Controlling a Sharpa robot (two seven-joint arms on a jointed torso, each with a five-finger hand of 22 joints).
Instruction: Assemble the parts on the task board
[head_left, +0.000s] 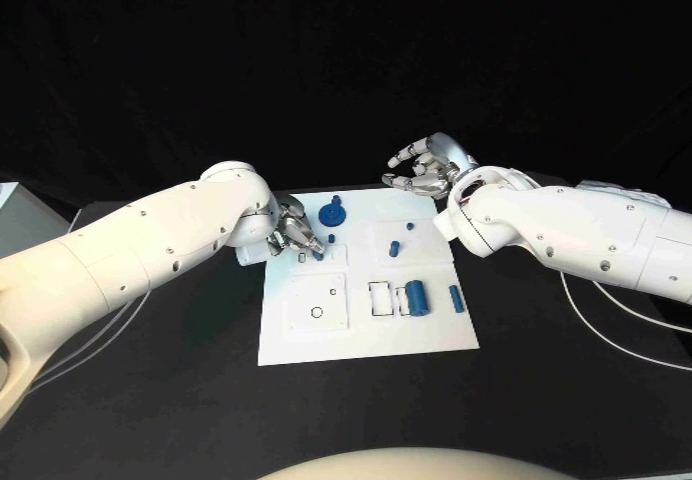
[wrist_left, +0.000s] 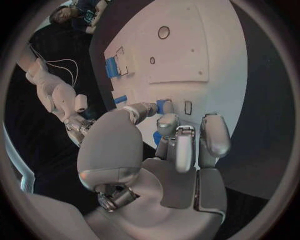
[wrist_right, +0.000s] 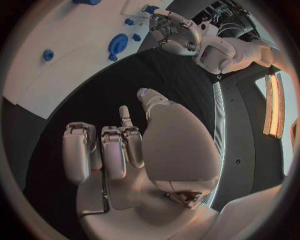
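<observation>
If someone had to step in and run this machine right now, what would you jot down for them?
Left hand: at the task board's left edge, fingertips on a small blue part; a firm hold can't be confirmed.
Right hand: beyond the board's far edge, in front of the black curtain, holding nothing.
On the board: blue round knobbed part, blue cylinder, blue bar, small blue pegs.
Left: the round hole is open; parts look unseated.

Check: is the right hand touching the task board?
Apart. In the right wrist view, the right hand shows against the black curtain, clear of the task board.
</observation>
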